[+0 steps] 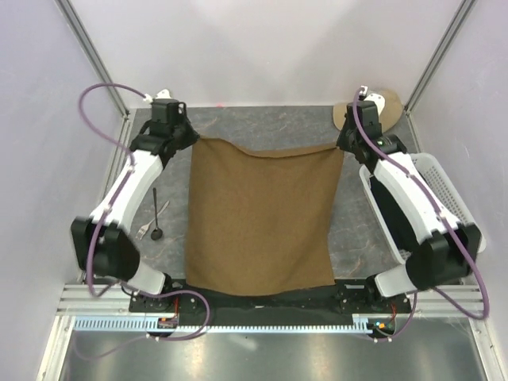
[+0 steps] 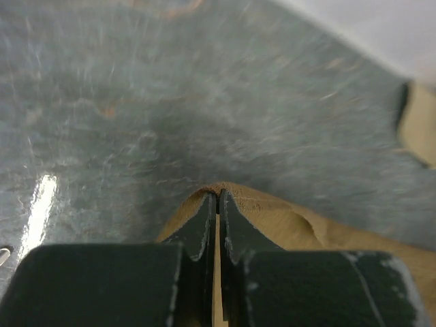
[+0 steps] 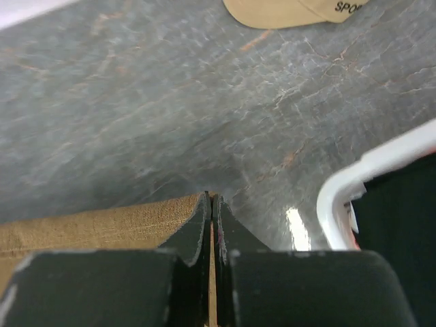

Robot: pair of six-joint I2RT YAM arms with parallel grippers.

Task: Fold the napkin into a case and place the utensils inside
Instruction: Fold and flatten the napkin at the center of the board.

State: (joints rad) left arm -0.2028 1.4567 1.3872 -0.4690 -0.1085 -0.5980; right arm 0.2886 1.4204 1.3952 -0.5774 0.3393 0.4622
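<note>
The napkin (image 1: 260, 218) is held up by its far corners above the grey bench (image 1: 349, 230) between the two arms. The left end effector (image 2: 216, 195) is closed tight on its far left corner, and the right end effector (image 3: 210, 197) is closed on its far right corner. The far edge sags a little between them. The utensils (image 1: 155, 221) lie on the bench, left of the napkin.

Lab cell: aluminium frame (image 1: 92, 55), white walls (image 1: 262, 48)
</note>
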